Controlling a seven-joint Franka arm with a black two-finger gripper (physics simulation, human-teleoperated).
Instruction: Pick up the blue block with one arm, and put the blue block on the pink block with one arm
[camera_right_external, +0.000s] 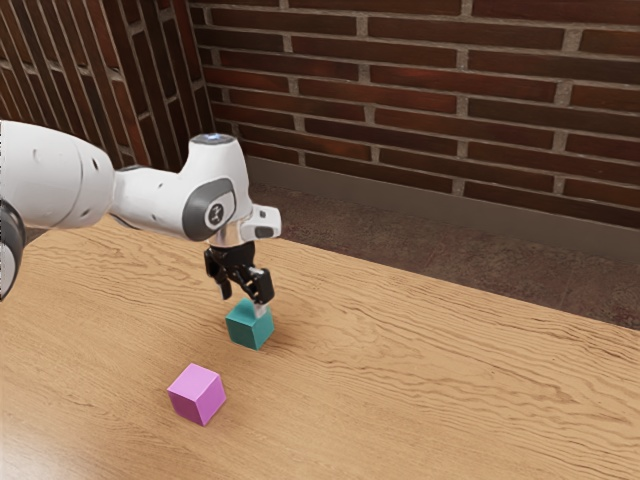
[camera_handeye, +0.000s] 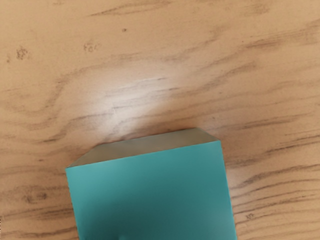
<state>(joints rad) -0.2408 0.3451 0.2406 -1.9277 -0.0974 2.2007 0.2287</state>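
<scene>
Tabletop (camera_right_external: 450, 380) of pale grained wood carries two blocks. A small teal-blue cube (camera_right_external: 249, 327) sits flat on the wood toward the exterior view's left. The black two-finger gripper (camera_right_external: 257, 304) hangs down onto its top, at the end of the white arm (camera_right_external: 150, 195). Whether the gripper grasps the cube or stands loose about it, I cannot tell. In the wrist view the cube (camera_handeye: 150, 192) lies just under the hand, on the wood. A pink cube (camera_right_external: 196, 393) rests apart from it, nearer the camera. A red brick wall (camera_right_external: 450, 90) stands behind.
</scene>
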